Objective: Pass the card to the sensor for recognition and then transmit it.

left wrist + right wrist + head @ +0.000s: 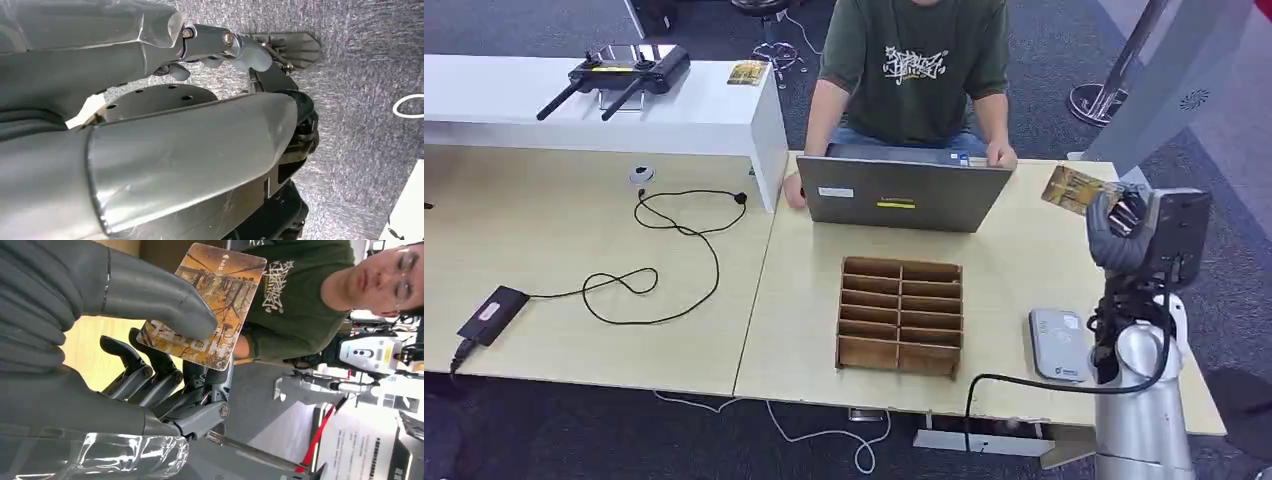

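1. My right hand is raised above the right end of the desk, with the thumb pressing the card against the darker fingers; the hand is clamped on the card.
2. The card is yellow-brown with a printed picture. In the head view it juts out from my hand toward the laptop, held in the air and touching nothing on the desk.
3. In the right wrist view my thumb covers the card's near edge, and most of its printed face is exposed.
4. The sensor, a flat grey pad, lies on the desk near its front edge, below my raised hand and apart from the card.
5. A wooden organiser with two columns of slots stands on the desk between the laptop and the front edge, just left of the sensor.
6. A person in a green printed T-shirt sits behind the laptop, with one hand at its right corner.
7. On the left part of the desk lie a looped black cord and a black power brick; a white shelf behind carries a black controller with antennas.
8. The left wrist view looks down at grey carpet; whether my left hand's fingers are apart or together I cannot tell.
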Motion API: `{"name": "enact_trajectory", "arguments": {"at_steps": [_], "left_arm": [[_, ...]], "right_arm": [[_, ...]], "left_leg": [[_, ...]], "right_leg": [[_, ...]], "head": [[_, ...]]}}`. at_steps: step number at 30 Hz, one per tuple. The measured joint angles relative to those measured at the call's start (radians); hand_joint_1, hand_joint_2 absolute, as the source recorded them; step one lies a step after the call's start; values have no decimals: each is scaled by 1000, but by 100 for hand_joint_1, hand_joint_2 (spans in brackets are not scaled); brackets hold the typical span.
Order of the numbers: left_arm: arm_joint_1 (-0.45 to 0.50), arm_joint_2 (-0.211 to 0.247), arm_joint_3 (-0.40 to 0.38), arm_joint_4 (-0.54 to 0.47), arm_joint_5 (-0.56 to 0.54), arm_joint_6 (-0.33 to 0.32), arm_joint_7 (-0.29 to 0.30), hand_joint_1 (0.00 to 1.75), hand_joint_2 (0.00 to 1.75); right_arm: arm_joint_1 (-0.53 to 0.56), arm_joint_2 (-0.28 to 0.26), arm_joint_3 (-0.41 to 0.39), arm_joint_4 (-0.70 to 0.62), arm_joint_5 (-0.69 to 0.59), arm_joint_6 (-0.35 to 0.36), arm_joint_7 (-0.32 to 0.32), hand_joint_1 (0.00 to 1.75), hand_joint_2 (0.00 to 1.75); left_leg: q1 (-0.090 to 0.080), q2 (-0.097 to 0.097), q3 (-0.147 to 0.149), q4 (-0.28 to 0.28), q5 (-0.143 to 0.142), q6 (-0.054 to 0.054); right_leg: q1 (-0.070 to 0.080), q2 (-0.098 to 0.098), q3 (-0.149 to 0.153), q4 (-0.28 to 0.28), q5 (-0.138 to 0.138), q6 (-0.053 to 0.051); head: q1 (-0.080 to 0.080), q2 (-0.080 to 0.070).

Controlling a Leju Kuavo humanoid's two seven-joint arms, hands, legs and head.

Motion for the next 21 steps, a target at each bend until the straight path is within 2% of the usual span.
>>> {"name": "enact_trajectory", "arguments": {"at_steps": [5,21], "left_arm": [[1,-2,0,-8,1,0,2,0,0],[12,-1,-2,-8,33,0,-12,0,0]], "right_arm": [[15,-6,-16,-2,-7,-5,10,175,175],[178,-35,-128,-5,-33,-39,35,175,175]], "left_leg": [[0,0,0,0,0,0],[0,0,0,0,0,1]], "right_leg": [[0,0,0,0,0,0],[0,0,0,0,0,1]], "head": [[0,0],[0,0]]}}
